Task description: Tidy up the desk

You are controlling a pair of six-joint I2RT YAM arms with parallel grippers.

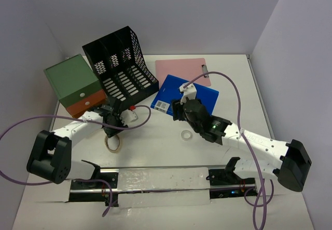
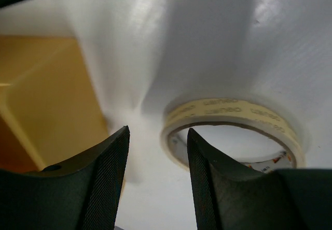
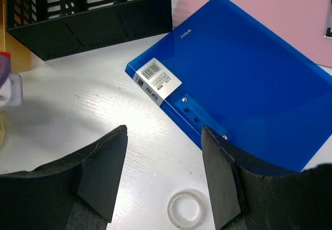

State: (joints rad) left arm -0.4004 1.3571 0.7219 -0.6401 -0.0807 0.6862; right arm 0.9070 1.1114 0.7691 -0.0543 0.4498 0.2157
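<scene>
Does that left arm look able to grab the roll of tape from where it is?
Probably yes: its open jaws sit right over the tape roll on the desk, apparently straddling its near rim, with nothing in between.

The right hand (image 3: pixel 163 142) is held above the white bench (image 3: pixel 78 95) with its two dark fingers (image 3: pixel 98 173) spread well apart. A small clear ring (image 3: pixel 185 208) is seen lying flat on the bench, low between the fingers. A blue folder (image 3: pixel 249 85) is laid flat beyond the ring, and a white barcode label (image 3: pixel 158 81) is fixed near its left corner. A pink board (image 3: pixel 259 12) is located just behind the folder. A black slotted file rack (image 3: pixel 88 12) is positioned at the upper left.
</scene>
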